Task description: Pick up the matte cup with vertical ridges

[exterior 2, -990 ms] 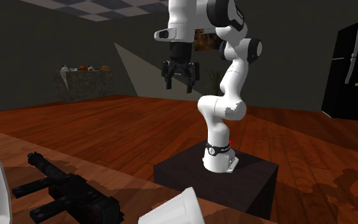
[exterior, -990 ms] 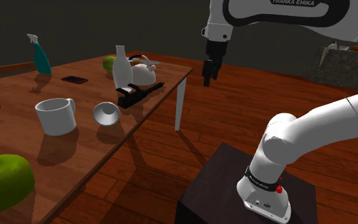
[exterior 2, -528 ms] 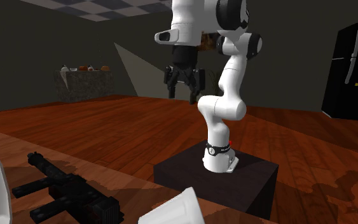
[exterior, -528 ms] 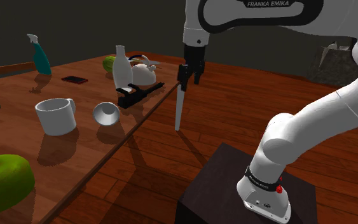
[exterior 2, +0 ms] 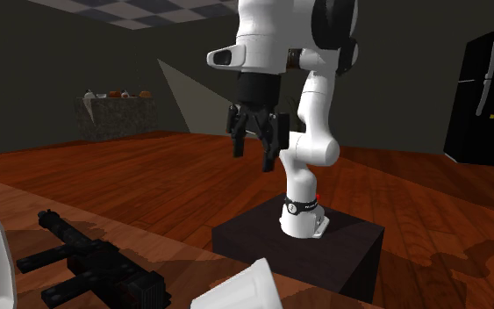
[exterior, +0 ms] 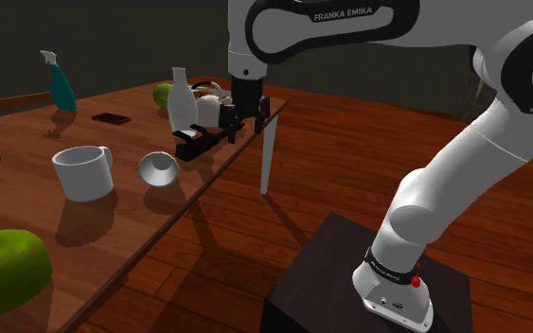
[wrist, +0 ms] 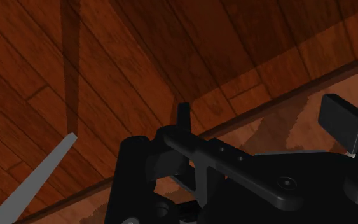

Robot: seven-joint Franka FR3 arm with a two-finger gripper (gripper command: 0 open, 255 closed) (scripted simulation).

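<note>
Hanging above the edge of the surface (exterior: 127, 219), on the robot's side of the black gun (exterior: 204, 141), the tool (exterior: 242, 127) is seen with its fingers spread apart and nothing held. The white cup (exterior: 158, 168) is found lying on its side between the white mug (exterior: 83, 172) and the gun, apart from the tool.

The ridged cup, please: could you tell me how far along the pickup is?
Nothing is done yet: the white cup lies on its side on the table beside the mug, untouched. In hand is the approach: the gripper hangs open and empty on the robot's side of the black gun at the table's edge, short of the cup. Left: reach the cup, close on it and lift.
</note>
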